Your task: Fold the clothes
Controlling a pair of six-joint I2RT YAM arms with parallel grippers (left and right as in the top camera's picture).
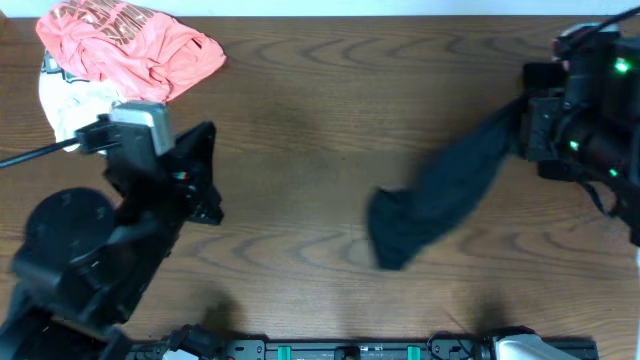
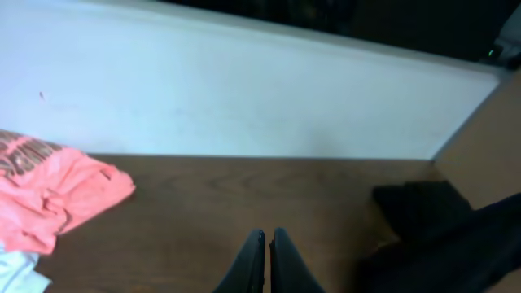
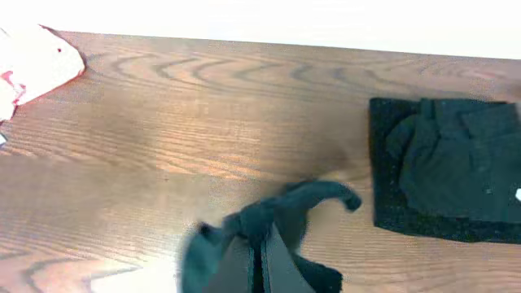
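Note:
The clothes in hand are a plain black garment (image 1: 430, 205), hanging as a limp twisted strip from my right gripper (image 1: 524, 122) down to the table at centre-right. In the right wrist view the right gripper (image 3: 260, 236) is shut on a bunched fold of the black garment (image 3: 305, 199). My left gripper (image 1: 205, 140) hovers over the left of the table, well apart from the cloth. The left wrist view shows the left gripper (image 2: 267, 238) shut on nothing, with the black garment (image 2: 464, 244) at the lower right.
A coral-pink printed shirt (image 1: 130, 45) lies at the back left on a white garment (image 1: 65, 100). Folded black garments (image 3: 444, 167) are stacked on the table beyond the right gripper. A white wall (image 2: 244, 89) borders the far table edge.

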